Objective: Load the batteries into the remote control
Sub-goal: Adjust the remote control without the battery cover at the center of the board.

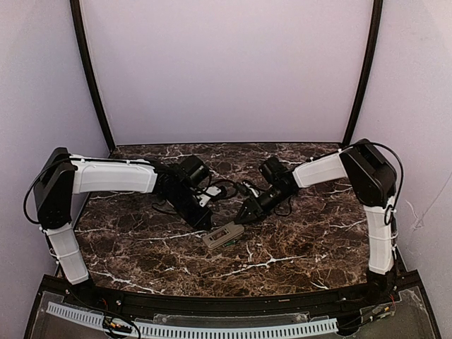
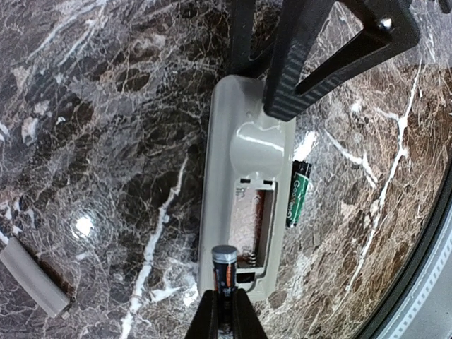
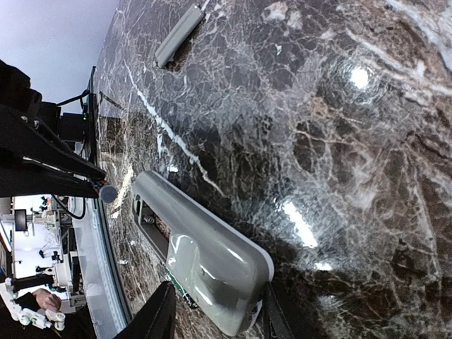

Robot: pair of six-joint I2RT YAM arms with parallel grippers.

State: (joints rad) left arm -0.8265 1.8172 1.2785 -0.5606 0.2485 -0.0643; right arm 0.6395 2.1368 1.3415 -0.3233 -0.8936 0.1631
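Note:
The remote control (image 2: 236, 176) lies face down on the marble, its greyish back up and its battery bay (image 2: 256, 215) open and empty. My left gripper (image 2: 224, 295) is shut on one battery (image 2: 224, 263) and holds it just above the near end of the bay. A second battery (image 2: 298, 192), green, lies on the table against the remote's right side. My right gripper (image 3: 212, 314) stands open astride the remote's (image 3: 205, 247) far end, one finger (image 3: 272, 318) against its edge. From above, the remote (image 1: 222, 235) sits between both grippers (image 1: 207, 220) (image 1: 244, 215).
The grey battery cover (image 2: 32, 277) lies loose on the marble to the left of the remote, also in the right wrist view (image 3: 180, 35). The table's black front rim (image 2: 424, 282) runs close to the remote's right. Cables lie behind the grippers (image 1: 222, 187).

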